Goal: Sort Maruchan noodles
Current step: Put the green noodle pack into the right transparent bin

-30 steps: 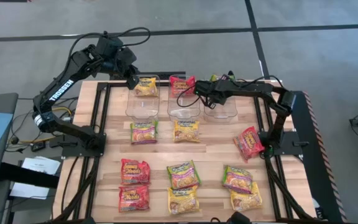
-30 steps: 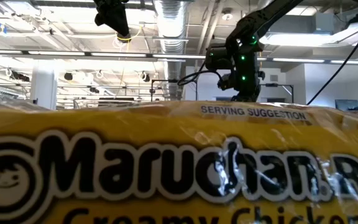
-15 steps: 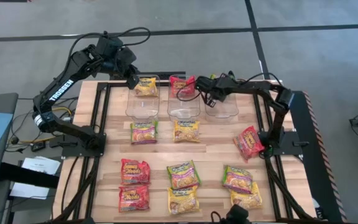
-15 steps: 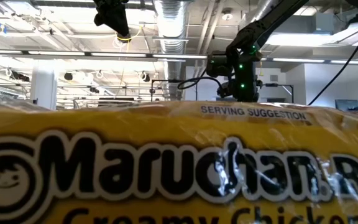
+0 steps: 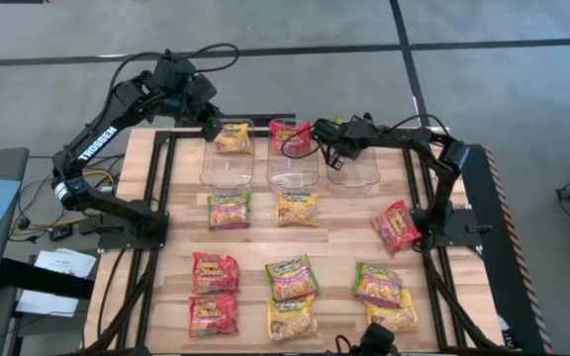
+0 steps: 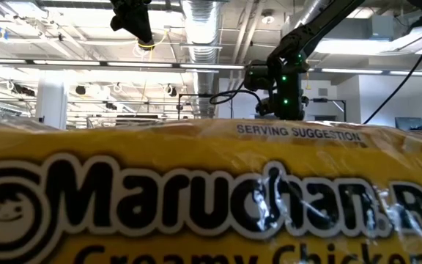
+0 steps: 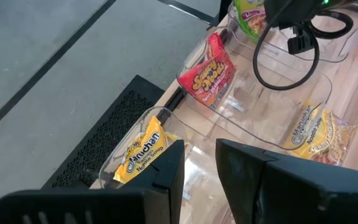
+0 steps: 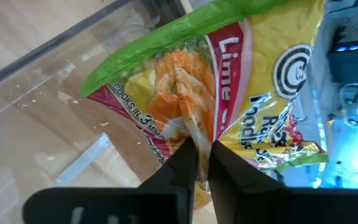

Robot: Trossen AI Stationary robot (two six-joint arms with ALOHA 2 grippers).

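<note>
From the high view, the Maruchan noodles (image 5: 292,276) lie scattered flat on the wooden table (image 5: 339,237), with one yellow packet (image 5: 232,137) and one red packet (image 5: 289,136) already in two of the three clear bins (image 5: 291,168) at the far edge; the right gripper (image 5: 336,136) hangs over the right-hand bin, the left gripper (image 5: 209,127) by the left-hand one. The low view is blocked by a yellow packet lying right against the lens. In the left wrist view, that arm's fingers (image 7: 166,171) stand apart and hold nothing above the yellow packet's bin. In the right wrist view, the fingers (image 8: 188,163) pinch a fold of the green-edged packet (image 8: 229,93), the film puckered between them. These packets look light and crinkly, the wrapper slippery and the noodle block inside brittle, so a grip on the loose film or sealed edge seems safest.
</note>
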